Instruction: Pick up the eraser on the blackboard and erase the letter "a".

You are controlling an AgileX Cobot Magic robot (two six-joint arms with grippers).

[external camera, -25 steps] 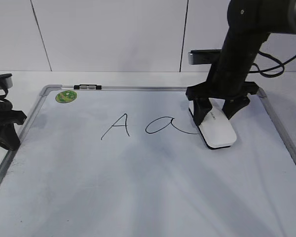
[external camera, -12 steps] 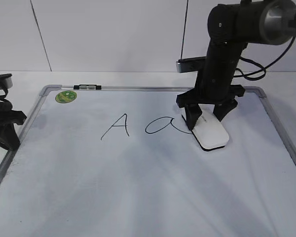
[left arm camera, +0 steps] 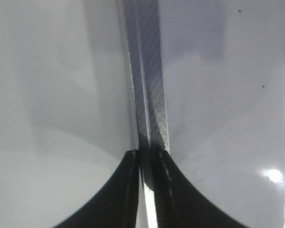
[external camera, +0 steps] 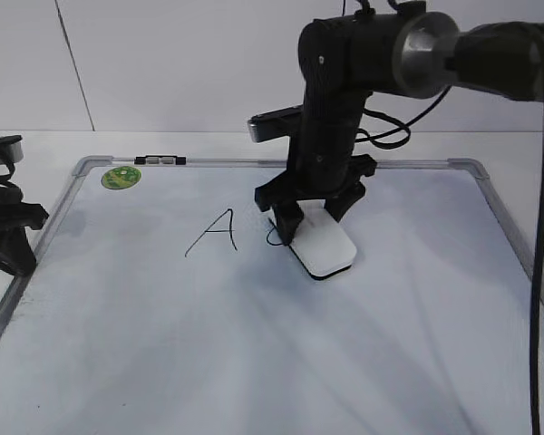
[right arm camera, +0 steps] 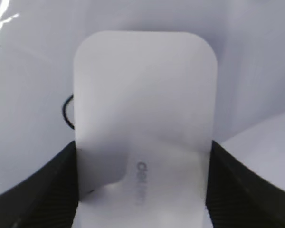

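Note:
My right gripper [external camera: 314,220] is shut on the white eraser [external camera: 325,245] and presses it flat on the blackboard [external camera: 254,344]. The eraser fills the right wrist view [right arm camera: 145,123], held between both fingers [right arm camera: 142,185]. Only a small left curve of the letter "a" [external camera: 272,237] shows beside the eraser; it also shows in the right wrist view [right arm camera: 66,111]. The rest of the letter is covered or wiped. My left gripper [external camera: 9,236] rests shut at the board's left edge, its fingertips [left arm camera: 147,159] over the silver frame [left arm camera: 149,95].
A handwritten capital "A" [external camera: 213,232] stands left of the eraser. A green round sticker [external camera: 121,177] sits at the board's top left corner. A small clip [external camera: 160,160] sits on the top frame. A white wall stands behind the table.
My right gripper slid the eraser leftwards across the board, over the tail and most of the loop of the "a". The wiped part of the board shows no ink. The left arm has not moved.

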